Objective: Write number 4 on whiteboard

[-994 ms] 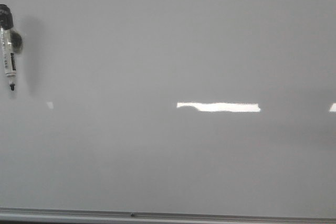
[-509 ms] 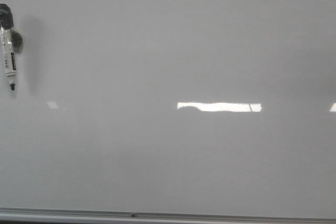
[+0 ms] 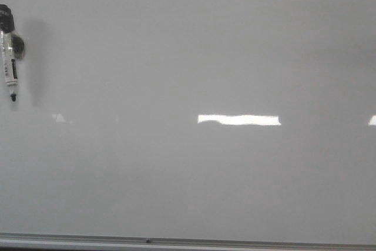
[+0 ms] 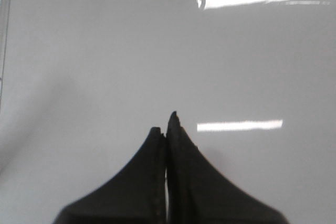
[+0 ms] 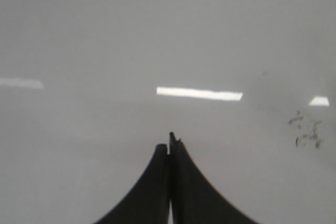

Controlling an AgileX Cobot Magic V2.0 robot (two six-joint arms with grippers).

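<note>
Glossy whiteboard [image 3: 194, 57] fills your view, lying just beyond both pincers: your left pincer [image 4: 167, 127] and right pincer [image 5: 169, 145] are each closed, empty; faint black smudges [image 5: 306, 129] sit beside the right one.

Pale grey whiteboard [image 3: 188, 57], black-capped white marker [image 3: 8, 57]

No readable text anywhere; the marker [image 3: 8, 54] at the frame's left edge carries an illegible label.

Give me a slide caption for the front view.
Blank whiteboard with a capped marker at its left edge; no digit written, no arms in view.
</note>
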